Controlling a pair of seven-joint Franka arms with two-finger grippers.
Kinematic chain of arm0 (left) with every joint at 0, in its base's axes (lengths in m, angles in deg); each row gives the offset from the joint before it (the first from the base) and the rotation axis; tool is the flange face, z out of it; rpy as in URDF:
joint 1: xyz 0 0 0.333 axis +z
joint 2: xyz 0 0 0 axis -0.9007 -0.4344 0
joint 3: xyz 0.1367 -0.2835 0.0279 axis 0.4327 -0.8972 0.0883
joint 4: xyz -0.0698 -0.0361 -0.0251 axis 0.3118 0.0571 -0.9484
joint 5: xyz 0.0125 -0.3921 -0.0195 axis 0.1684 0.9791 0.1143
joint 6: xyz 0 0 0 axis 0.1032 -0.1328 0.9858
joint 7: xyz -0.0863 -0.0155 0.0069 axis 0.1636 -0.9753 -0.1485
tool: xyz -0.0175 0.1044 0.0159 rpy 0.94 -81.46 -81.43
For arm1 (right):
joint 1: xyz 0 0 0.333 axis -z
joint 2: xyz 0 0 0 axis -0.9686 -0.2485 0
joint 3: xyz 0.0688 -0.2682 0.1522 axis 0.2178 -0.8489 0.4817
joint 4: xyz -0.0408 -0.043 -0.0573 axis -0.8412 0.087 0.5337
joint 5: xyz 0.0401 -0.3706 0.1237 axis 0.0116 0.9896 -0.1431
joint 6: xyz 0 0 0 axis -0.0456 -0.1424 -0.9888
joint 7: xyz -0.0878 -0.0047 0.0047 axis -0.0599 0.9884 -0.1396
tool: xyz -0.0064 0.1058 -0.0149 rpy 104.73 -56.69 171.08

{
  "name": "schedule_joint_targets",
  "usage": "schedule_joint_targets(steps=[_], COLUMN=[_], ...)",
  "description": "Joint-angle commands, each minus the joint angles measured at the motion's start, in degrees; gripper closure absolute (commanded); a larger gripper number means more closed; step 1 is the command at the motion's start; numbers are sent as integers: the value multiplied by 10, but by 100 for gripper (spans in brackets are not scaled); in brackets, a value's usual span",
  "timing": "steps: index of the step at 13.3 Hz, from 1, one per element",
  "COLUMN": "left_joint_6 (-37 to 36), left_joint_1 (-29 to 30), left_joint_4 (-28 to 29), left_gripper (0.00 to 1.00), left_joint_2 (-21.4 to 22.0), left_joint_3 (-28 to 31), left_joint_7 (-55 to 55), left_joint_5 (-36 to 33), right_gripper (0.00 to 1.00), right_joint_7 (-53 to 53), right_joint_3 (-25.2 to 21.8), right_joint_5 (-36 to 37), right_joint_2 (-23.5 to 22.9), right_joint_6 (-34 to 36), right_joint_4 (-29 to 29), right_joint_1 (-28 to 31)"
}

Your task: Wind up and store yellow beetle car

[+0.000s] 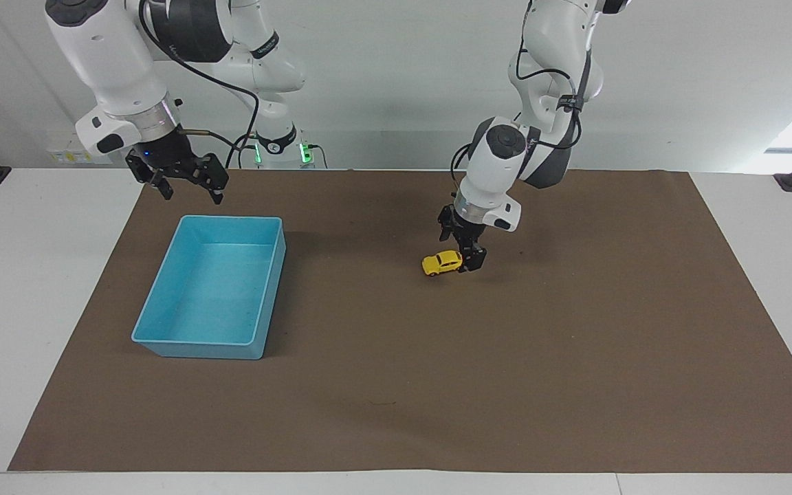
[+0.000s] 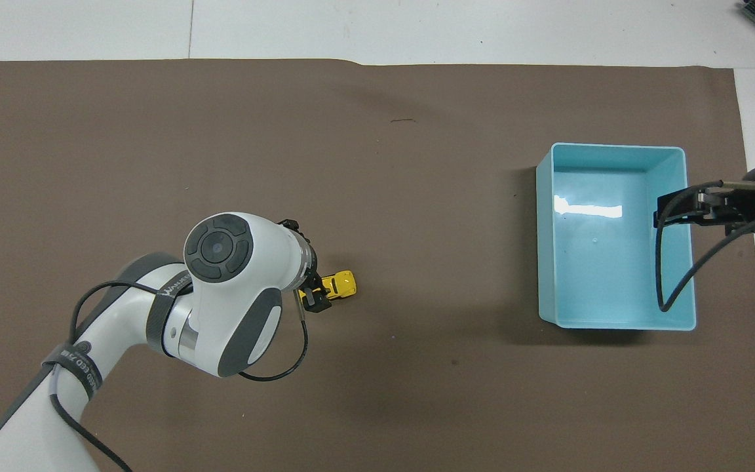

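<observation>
The yellow beetle car (image 1: pixel 441 263) (image 2: pixel 343 283) rests on its wheels on the brown mat, near the table's middle. My left gripper (image 1: pixel 468 260) (image 2: pixel 317 297) is above the end of the car that points toward the left arm's end of the table. It is open, with its fingers still above the car. In the overhead view the left wrist hides part of the car. My right gripper (image 1: pixel 186 184) (image 2: pixel 695 206) waits open in the air, over the robots' edge of the blue bin.
An open light-blue bin (image 1: pixel 196 349) (image 2: pixel 544 249) with nothing in it stands on the mat (image 1: pixel 506 385) toward the right arm's end of the table. A black cable loops from the right wrist over the bin.
</observation>
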Motion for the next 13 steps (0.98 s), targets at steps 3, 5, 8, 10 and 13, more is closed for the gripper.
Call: schedule_joint_targets(steps=[3,5,8,10,13], left_joint_6=[57,74,85,85,82], left_joint_1=[-25,-31,-32,-32,-31], left_joint_4=[54,60,61,62,62], left_gripper=[0,0,0,30,90], left_joint_2=[10,2,-2,-2,-2], left_joint_3=[11,11,11,11,11], left_joint_7=[10,10,9,1,-56], left_joint_5=[7,7,7,2,-17], right_gripper=[0,0,0,0,0], right_joint_7=[0,0,0,0,0], right_joint_3=[3,3,3,3,3], right_joint_5=[4,4,4,4,4], right_joint_2=[10,10,10,10,10], right_joint_6=[7,7,7,7,7], right_joint_4=[-5,-5,-5,-5,-5], right_joint_1=[4,4,4,4,4])
